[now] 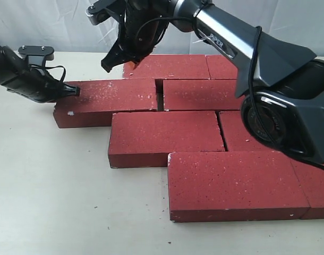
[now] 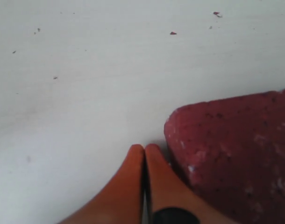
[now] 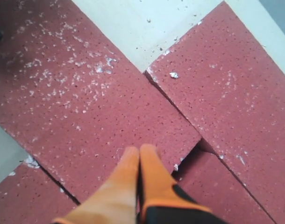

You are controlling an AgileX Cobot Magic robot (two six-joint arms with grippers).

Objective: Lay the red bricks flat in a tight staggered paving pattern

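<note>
Pale tabletop (image 1: 56, 202) before a white curtain (image 1: 45, 21) holds the red bricks (image 1: 167, 133), flat in staggered rows. Left gripper (image 1: 75, 91) lies low at the leftmost brick's corner, fingers pressed together, empty; right gripper (image 1: 108, 65), likewise closed and empty, hovers over the back rows.

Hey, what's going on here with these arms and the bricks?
Two robot arms are laying red bricks flat on a table in staggered rows. The left end effector, shut, is at the outer end of the leftmost brick, which shows a gap to its neighbour. The right end effector, also shut, hangs over the back rows.
</note>
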